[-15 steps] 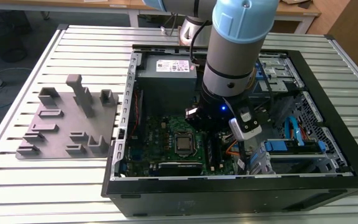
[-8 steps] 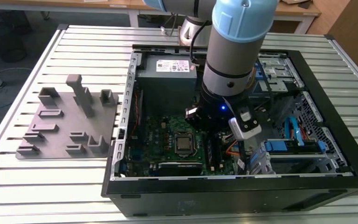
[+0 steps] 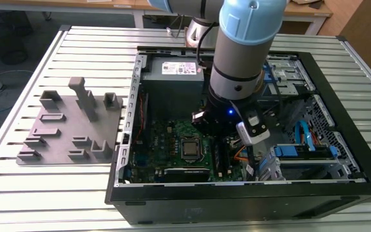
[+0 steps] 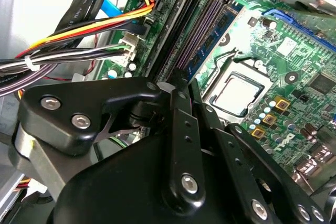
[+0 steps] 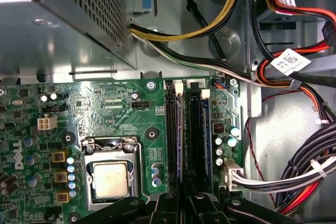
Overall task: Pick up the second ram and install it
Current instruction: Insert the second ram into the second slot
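Observation:
My gripper reaches down into the open computer case, over the memory slots beside the CPU socket. In both wrist views its black fingers stand close together. They are shut on the second ram, a thin dark stick seen edge-on. It runs lengthwise along the slots on the green motherboard. I cannot tell whether the stick is seated in a slot or just above it. White slot latches sit at the far end.
A grey fixture plate with upright posts lies on the slatted table at the exterior view's left of the case. Cable bundles crowd one side of the slots. The metal power supply sits beyond them, and drive bays line the case's right side in the exterior view.

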`<control>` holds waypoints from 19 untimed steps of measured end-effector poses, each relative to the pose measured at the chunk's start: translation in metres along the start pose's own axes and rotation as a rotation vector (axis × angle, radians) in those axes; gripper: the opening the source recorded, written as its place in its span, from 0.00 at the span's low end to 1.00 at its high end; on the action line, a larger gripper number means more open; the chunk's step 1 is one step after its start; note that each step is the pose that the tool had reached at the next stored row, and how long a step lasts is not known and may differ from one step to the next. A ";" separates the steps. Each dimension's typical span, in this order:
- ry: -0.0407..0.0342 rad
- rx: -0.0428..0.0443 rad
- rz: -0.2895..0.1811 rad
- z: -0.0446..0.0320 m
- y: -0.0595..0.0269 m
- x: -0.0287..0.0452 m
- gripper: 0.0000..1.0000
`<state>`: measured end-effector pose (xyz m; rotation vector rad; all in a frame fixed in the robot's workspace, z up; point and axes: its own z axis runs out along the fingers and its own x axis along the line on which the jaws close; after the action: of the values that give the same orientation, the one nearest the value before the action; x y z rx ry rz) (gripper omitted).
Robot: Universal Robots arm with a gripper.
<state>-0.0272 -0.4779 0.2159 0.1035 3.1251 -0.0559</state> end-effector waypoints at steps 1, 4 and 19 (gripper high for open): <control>0.0000 0.0000 0.000 0.0005 0.0000 0.0003 0.14; 0.0000 0.0000 0.000 0.0020 0.0001 0.0020 0.14; 0.0000 -0.0001 -0.001 0.0042 0.0007 -0.0001 0.14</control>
<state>-0.0269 -0.4773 0.2116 0.1022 3.1252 -0.0558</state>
